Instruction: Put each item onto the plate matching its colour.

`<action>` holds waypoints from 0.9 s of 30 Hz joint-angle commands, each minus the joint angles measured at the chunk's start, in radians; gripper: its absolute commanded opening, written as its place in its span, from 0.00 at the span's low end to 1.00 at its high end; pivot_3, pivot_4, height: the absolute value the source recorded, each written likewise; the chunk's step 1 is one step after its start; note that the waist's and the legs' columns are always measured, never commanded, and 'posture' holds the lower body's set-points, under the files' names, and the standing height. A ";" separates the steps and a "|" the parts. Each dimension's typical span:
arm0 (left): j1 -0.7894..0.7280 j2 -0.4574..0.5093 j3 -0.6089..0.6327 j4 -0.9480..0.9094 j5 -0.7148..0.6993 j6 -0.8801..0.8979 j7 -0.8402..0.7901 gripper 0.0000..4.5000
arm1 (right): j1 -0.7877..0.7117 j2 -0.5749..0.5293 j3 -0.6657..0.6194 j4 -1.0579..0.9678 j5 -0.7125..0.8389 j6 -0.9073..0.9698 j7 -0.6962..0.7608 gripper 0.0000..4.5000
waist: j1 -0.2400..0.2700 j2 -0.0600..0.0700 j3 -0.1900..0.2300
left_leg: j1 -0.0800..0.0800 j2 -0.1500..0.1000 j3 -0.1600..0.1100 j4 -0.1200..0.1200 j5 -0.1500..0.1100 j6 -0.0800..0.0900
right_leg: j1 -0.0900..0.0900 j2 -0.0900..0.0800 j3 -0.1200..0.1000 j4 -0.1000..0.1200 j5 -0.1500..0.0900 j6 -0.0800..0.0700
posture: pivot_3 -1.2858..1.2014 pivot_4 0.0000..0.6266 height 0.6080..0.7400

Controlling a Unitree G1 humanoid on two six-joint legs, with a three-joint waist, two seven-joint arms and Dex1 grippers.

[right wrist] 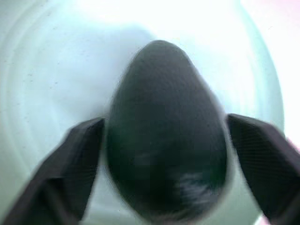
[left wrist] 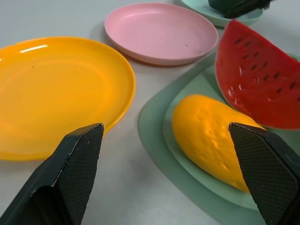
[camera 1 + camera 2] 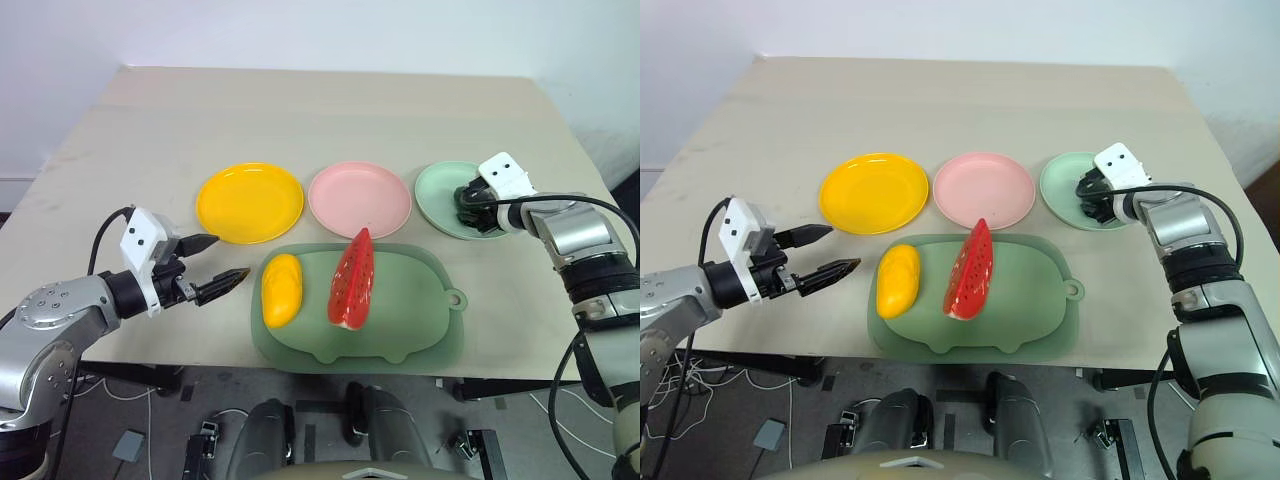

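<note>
The dark green avocado lies on the pale green plate at the right. My right gripper is over that plate, its fingers spread open on either side of the avocado. The yellow-orange mango and the red watermelon wedge lie on the green mat. Behind the mat sit the yellow plate and the pink plate, both bare. My left gripper hovers open left of the mango, pointing at it, holding nothing.
The mat lies near the table's front edge. The three plates stand in a row just behind it. Bare tabletop stretches beyond the plates.
</note>
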 commanded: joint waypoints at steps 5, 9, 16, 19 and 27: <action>-0.003 0.010 0.025 -0.028 -0.016 -0.007 -0.003 1.00 | -0.022 -0.090 -0.145 -0.339 0.056 0.167 0.107 1.00 | -0.001 0.002 0.001 | -0.001 0.000 0.000 0.000 0.000 0.000 | -0.001 0.000 0.000 0.001 0.000 0.000 | 0.52 0.24 1.00; -0.003 0.015 0.031 -0.015 -0.013 -0.009 -0.015 1.00 | -0.004 -0.135 -0.234 -0.641 0.213 0.512 0.186 1.00 | 0.001 0.002 0.001 | -0.001 0.001 0.000 0.000 0.000 0.000 | -0.002 0.000 0.000 0.001 0.000 0.000 | 0.52 0.24 1.00; -0.060 0.008 -0.024 0.035 0.007 -0.022 -0.037 1.00 | 0.037 0.085 -0.391 -1.024 0.667 0.998 0.081 1.00 | 0.001 0.002 0.001 | 0.000 0.002 -0.002 -0.001 0.000 0.000 | -0.001 0.001 -0.001 0.002 0.000 -0.001 | 0.52 0.24 1.00; -0.090 0.008 -0.049 0.055 0.017 -0.027 -0.045 1.00 | 0.057 0.152 -0.382 -1.004 0.760 0.998 -0.060 1.00 | 0.006 0.001 0.000 | -0.001 -0.001 -0.001 0.001 0.000 0.000 | 0.000 -0.002 -0.001 0.002 0.000 0.000 | 0.52 0.24 1.00; -0.112 0.013 -0.052 0.074 0.029 -0.032 -0.065 1.00 | 0.111 0.276 -0.315 -0.956 0.922 0.998 -0.401 1.00 | -0.002 0.001 0.000 | -0.001 0.000 -0.001 0.000 0.000 0.000 | -0.001 -0.001 0.000 0.002 0.000 0.000 | 0.52 0.24 1.00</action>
